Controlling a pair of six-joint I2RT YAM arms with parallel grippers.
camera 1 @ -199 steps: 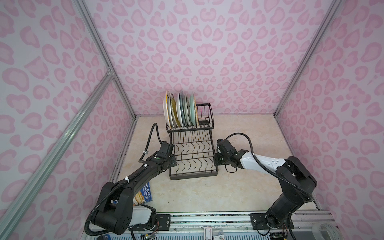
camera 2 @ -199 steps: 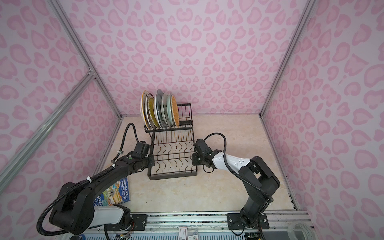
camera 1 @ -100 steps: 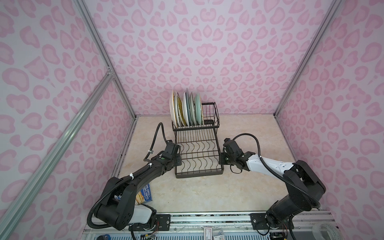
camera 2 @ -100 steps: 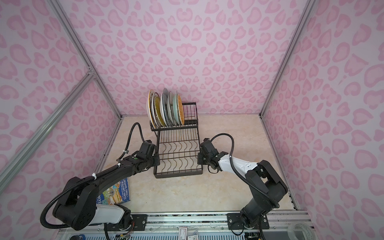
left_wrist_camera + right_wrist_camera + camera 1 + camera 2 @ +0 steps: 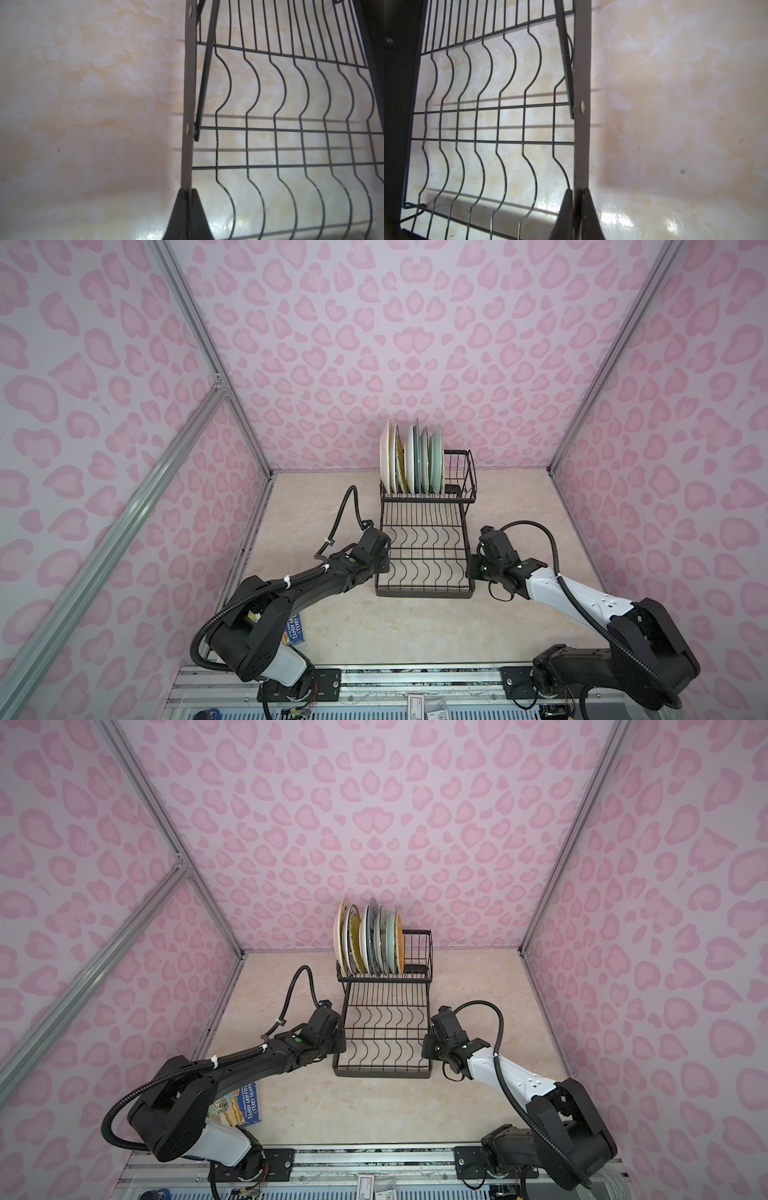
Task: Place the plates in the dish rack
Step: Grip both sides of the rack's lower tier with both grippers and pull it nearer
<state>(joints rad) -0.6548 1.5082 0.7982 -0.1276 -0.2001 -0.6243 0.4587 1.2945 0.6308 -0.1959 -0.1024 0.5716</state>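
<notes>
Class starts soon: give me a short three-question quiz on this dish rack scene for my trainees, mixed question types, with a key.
1. True or false: the left claw and the right claw are both open.
2. What does each claw clamp? A a plate; B a side rail of the dish rack; C nothing.
3. Fill in: the plates stand on edge in the rack's ____ tier.
Key: 1 false, both are shut; 2 B; 3 raised.

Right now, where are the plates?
In both top views the plates stand upright in a row in the raised far tier of the dish rack, near the back wall.
</notes>
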